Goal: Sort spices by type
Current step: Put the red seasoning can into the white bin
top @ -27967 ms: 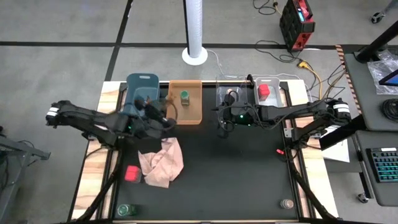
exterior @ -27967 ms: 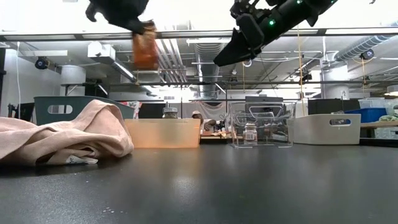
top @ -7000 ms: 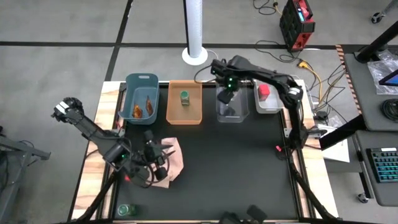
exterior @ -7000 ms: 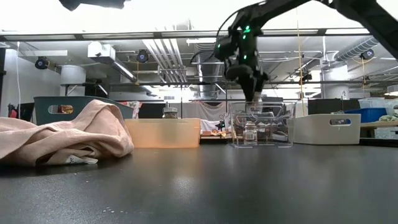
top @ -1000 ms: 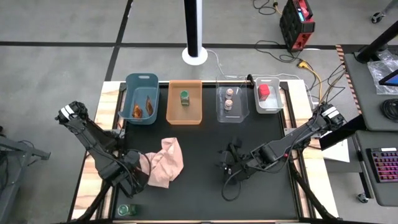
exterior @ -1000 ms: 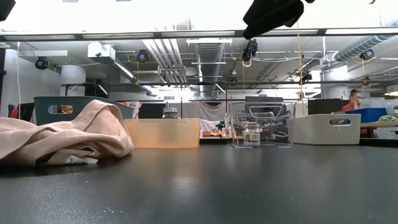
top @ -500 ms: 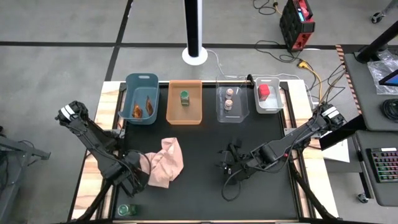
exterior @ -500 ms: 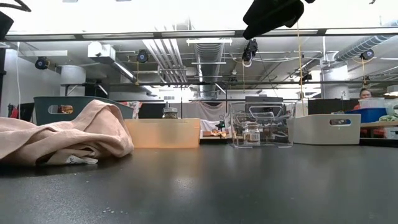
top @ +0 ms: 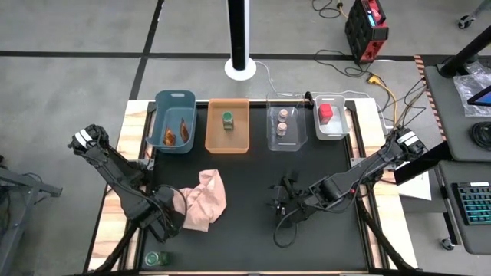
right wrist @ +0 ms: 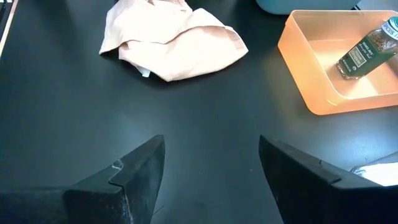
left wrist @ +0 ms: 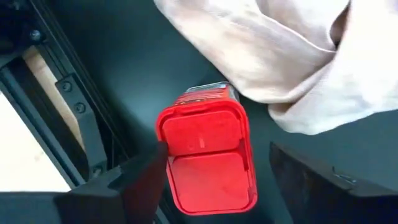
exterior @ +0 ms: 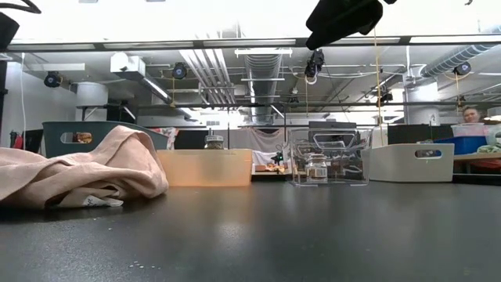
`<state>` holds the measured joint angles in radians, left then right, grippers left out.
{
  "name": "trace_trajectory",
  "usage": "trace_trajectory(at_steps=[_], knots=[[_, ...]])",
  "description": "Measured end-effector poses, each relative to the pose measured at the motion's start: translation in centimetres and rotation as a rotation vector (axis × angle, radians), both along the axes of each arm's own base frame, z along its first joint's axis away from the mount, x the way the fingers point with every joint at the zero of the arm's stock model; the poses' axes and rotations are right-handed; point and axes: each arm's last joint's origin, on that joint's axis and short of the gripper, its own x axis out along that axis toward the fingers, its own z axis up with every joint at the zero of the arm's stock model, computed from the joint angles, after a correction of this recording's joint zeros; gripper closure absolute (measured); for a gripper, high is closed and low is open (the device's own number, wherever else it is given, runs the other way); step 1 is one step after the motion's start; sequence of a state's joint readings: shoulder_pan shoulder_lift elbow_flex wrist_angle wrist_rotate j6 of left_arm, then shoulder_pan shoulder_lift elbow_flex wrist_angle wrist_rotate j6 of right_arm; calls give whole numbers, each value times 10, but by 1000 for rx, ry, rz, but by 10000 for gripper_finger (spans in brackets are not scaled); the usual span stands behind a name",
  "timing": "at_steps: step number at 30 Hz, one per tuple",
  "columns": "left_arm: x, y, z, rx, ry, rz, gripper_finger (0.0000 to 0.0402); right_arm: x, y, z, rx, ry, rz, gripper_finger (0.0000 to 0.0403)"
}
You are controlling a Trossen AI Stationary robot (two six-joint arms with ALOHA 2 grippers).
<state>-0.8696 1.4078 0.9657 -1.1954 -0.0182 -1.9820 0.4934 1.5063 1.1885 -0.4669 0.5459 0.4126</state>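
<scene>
A red boxy container lies on the black mat beside the pink cloth, one end just next to the cloth's edge. My left gripper is open above it, one finger on each long side; in the high view my left gripper hides the container. My right gripper hangs open over the mat's middle, holding nothing. A green-capped jar stands at the near left corner. My left gripper comes at the red container from above, its fingers along the two long sides. One finger stands right against the container's side; I cannot tell whether it touches. The other finger stands clear, with a gap showing.
Along the far edge stand several bins: a blue-grey one with orange-brown packets, an orange one with a green-capped jar, a clear one with two tan-lidded jars, a white one with a red container. Bare mat lies on the right.
My left arm has sunk a little toward the red container; its dark part at the low view's upper left corner sits lower than a second ago. My right arm has kept still.
</scene>
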Motion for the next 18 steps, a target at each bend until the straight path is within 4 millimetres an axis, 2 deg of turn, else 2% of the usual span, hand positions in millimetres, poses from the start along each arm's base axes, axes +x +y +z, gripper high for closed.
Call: trace_trajectory(at_steps=[9,18], knots=[[1,-1,2,-6,-4,-1,95,0,0,0,6,-2,-5,146],[1,-1,4,-2,0,-10,95,0,0,0,11,-1,-5,153]])
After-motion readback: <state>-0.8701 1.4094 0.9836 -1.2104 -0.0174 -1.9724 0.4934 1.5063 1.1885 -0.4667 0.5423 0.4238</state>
